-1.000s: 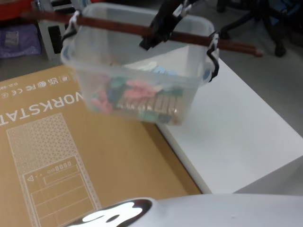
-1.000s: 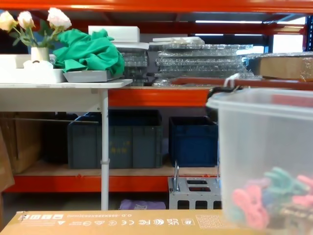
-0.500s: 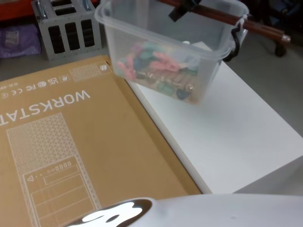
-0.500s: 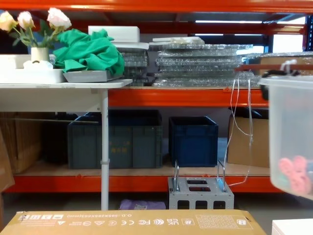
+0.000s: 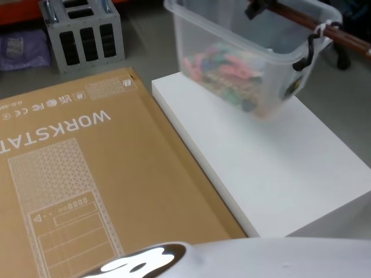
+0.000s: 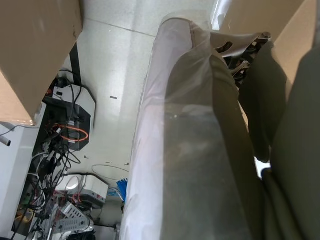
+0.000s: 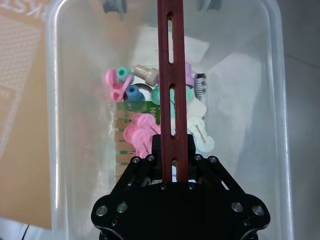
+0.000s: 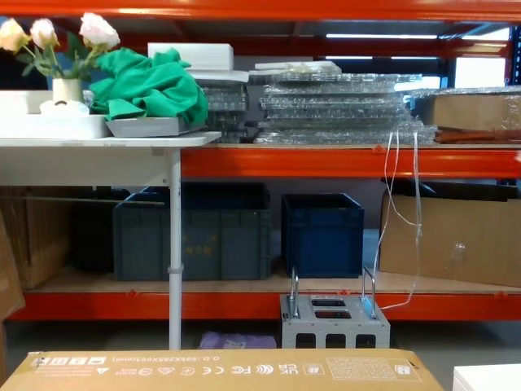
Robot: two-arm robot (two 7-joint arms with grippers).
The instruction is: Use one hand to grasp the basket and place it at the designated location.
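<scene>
Has carried the basket [image 5: 203, 35] to the right and farther back since a second ago: then over the right edge of the cardboard box [image 5: 87, 174], now above the far right corner of the white block [image 5: 278, 174]. Hangs tilted there, lowest corner close over the block's top; cannot tell whether touching. Holds a heap of pink, teal and white clips [image 7: 140, 132] at its bottom. Crossed from rim to rim by a reddish-brown bar [image 7: 171, 60] with long slots, fastened at the right end with white cord and a black strap [image 5: 302, 55].

Clamped on that bar near its middle: right gripper [image 7: 173, 150], black fingers pressed against both sides.

Lying just left of the block, along its long edge: the cardboard box, printed in white with "WORKSTAT", cut off at the head view's left edge, beside CE and FC marks. On its top face, in the chest view, small print beginning "O.D.", digits too fine to trust.

Beyond the box's far edge, on the floor: grey metal rack [image 5: 84, 35].
</scene>
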